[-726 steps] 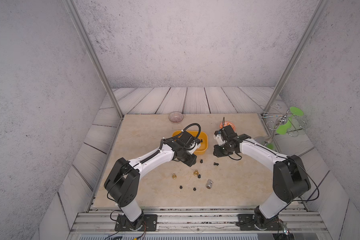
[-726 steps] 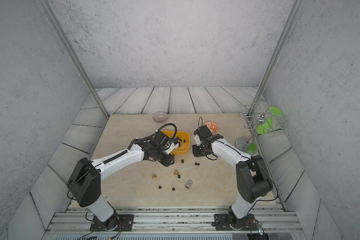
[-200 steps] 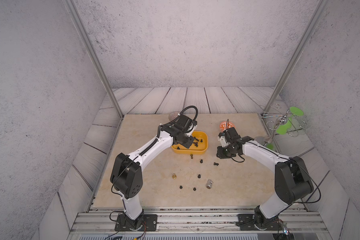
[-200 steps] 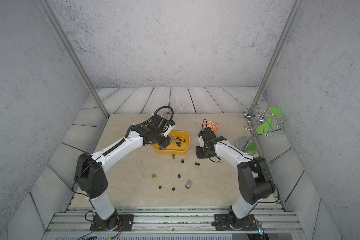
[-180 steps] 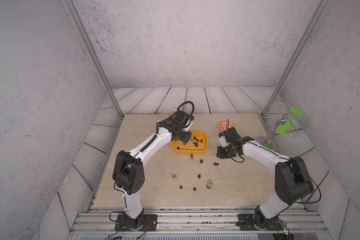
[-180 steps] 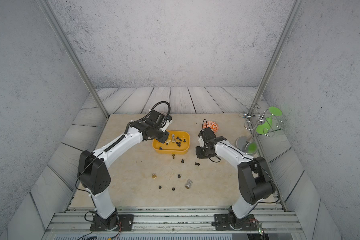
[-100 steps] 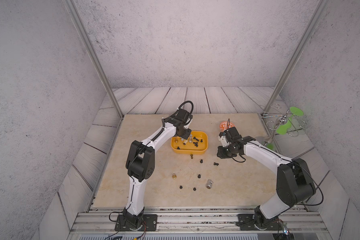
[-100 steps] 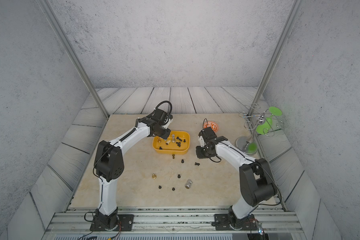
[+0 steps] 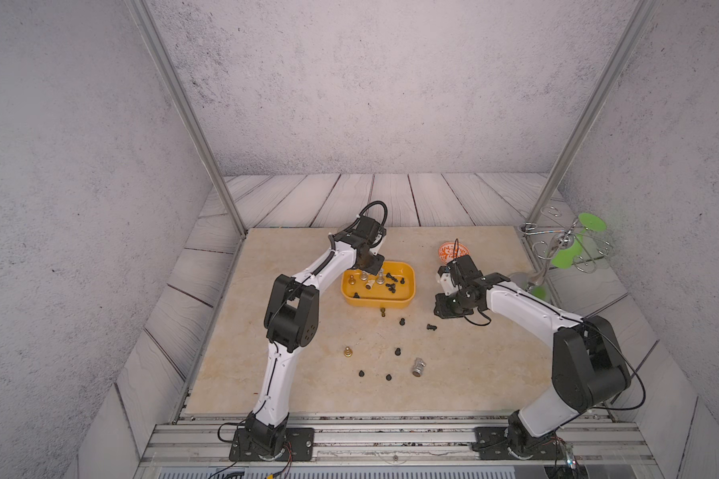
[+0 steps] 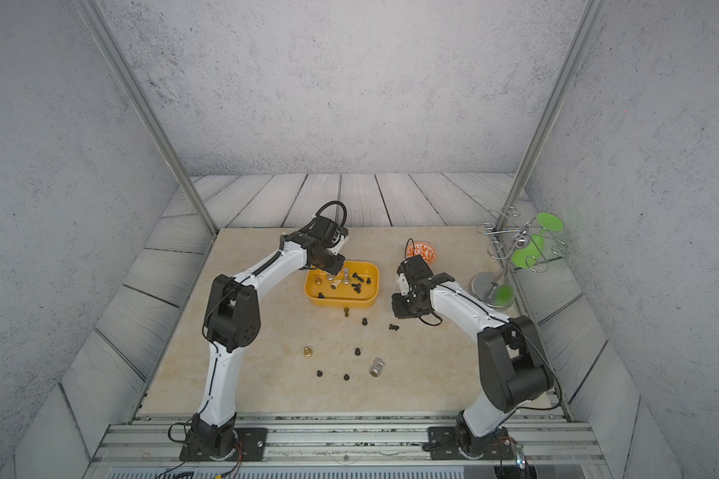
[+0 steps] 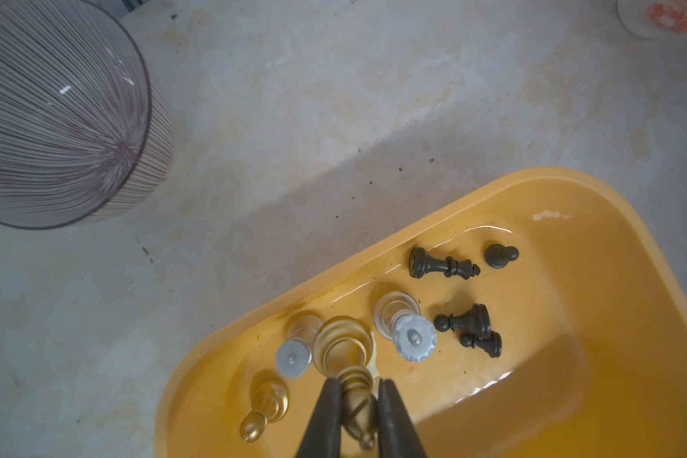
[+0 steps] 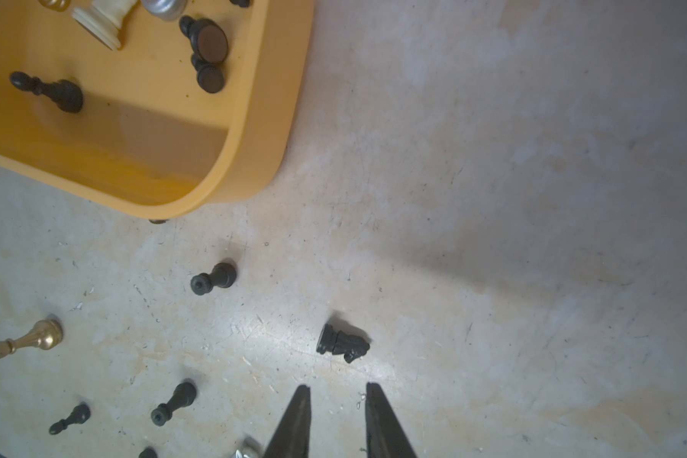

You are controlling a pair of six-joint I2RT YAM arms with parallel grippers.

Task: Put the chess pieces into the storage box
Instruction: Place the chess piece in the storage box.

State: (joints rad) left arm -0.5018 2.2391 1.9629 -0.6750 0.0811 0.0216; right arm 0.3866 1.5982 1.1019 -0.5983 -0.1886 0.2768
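**Left pincer grips a gold piece in the yellow tub; right pincer hangs empty by a fallen knight**

The beige table (image 9: 474,373) carries everything. The left arm (image 9: 279,373) stretches to the far side of the storage box (image 9: 377,301). The right arm (image 9: 524,302) bends in low on the other side, apart from the tub. The storage box, a shallow yellow-orange tub, sits near the middle of the table in both top views. At the table's right edge stands a wire stand (image 9: 565,249) with green discs. A ribbed glass bowl (image 11: 56,115) stands on the table apart from the box. An orange-and-white patterned bowl (image 9: 454,251) sits just behind the right arm's wrist.

The left gripper (image 11: 357,384) pinches a gold piece (image 11: 344,349) by its upper body, base pointing down into the box. Whether the base touches the floor cannot be told. The right gripper (image 12: 337,386) hangs low above the table, its fingers a little spread with nothing between them. It is just short of a black knight (image 12: 342,343) lying on its side.

Many of the chess pieces (image 11: 467,321) are already in the box: two silver ones, a second gold one, a cream one (image 12: 104,20) and several black ones. On the table lie a silver rook (image 9: 418,367) on its side, an upright gold pawn (image 9: 348,352) and a small gold one (image 9: 383,312) just beside the box's near wall. Four small black pieces (image 9: 397,352) are scattered between them.
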